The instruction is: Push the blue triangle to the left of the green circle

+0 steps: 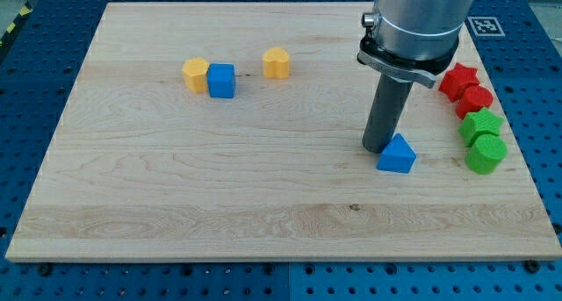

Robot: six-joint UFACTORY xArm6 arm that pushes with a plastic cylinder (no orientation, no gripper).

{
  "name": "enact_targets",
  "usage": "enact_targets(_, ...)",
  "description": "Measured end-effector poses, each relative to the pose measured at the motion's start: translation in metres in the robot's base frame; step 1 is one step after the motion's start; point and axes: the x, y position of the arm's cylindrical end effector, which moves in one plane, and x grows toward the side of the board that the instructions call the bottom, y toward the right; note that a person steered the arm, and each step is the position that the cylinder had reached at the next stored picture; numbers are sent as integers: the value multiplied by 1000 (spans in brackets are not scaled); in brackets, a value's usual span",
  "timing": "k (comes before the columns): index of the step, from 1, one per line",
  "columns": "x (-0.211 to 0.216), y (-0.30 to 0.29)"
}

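Note:
The blue triangle [397, 154] lies on the wooden board [219, 196] at the view's right. The green circle [485, 154] sits near the board's right edge, to the right of the triangle with a gap between them. My tip [378, 149] rests on the board just at the triangle's upper left, touching or nearly touching it. The rod hangs from the grey arm body [414, 25] at the view's top right.
A green star [480, 125] sits just above the green circle. A red star [457, 79] and another red block [475, 100] lie above that. A yellow block [195, 74], a blue cube [221, 80] and a yellow heart-like block [276, 63] lie at upper left.

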Motion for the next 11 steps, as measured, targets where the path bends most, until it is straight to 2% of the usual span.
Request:
enact_targets(1, 13, 17)
enact_targets(3, 24, -4)
enact_targets(4, 32, 11)
enact_targets(10, 42, 22)
enact_targets(11, 60, 20)
